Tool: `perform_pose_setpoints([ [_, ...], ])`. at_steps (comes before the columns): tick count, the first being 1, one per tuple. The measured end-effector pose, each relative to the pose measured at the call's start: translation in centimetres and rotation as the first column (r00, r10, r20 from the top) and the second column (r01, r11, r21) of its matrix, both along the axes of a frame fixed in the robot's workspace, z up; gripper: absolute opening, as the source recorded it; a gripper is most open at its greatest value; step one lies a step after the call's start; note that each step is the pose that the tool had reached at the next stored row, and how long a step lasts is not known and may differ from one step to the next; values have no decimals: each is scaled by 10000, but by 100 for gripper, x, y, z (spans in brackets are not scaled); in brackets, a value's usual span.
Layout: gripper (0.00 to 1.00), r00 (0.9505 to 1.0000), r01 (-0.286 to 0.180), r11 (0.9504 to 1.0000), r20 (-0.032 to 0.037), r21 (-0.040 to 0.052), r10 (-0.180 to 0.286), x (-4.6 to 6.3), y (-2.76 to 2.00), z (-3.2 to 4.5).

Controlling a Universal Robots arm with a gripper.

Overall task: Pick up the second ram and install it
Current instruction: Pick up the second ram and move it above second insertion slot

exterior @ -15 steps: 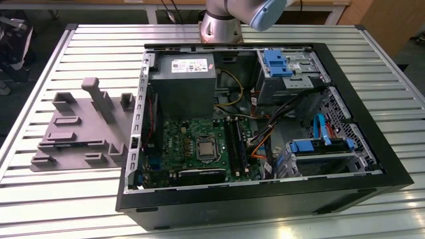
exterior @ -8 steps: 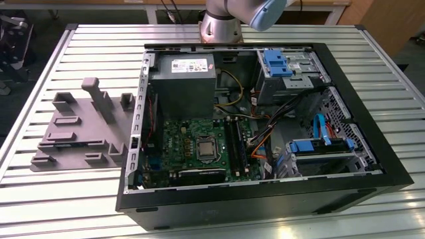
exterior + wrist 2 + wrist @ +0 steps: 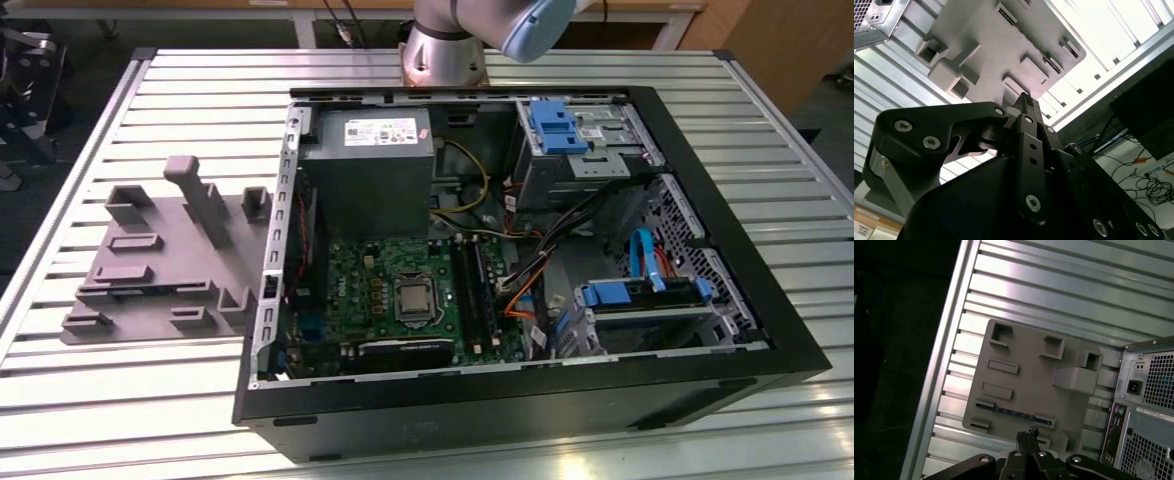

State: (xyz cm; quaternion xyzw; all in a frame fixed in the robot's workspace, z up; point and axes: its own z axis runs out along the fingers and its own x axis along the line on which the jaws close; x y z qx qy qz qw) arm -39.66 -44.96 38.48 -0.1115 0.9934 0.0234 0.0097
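The second ram (image 3: 1013, 412) is a thin blue stick lying on edge in a slot of the grey moulded tray (image 3: 1024, 365). In the exterior view the ram (image 3: 134, 291) is a dark strip near the tray's (image 3: 147, 255) front. My gripper (image 3: 1027, 433) hangs above the tray, short of the ram and apart from it, its two black fingers pressed together with nothing between them. In the second wrist view the gripper (image 3: 1024, 102) points at the tray (image 3: 984, 45) from above. The long black socket rails (image 3: 475, 290) sit on the green motherboard (image 3: 360, 285) inside the open computer case.
The black computer case (image 3: 534, 400) lies open on the slatted metal table (image 3: 174, 100), to the exterior view's right of the tray. A grey power supply (image 3: 363, 170), blue drive brackets (image 3: 554, 125) and loose cables (image 3: 534, 290) are inside it. One upright post rises from the tray.
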Motion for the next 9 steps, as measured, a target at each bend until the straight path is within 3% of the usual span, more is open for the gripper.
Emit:
perform_pose_setpoints([
  [9, 11, 10000, -26, 10000, 0, 1, 26, 0, 0, 0],
])
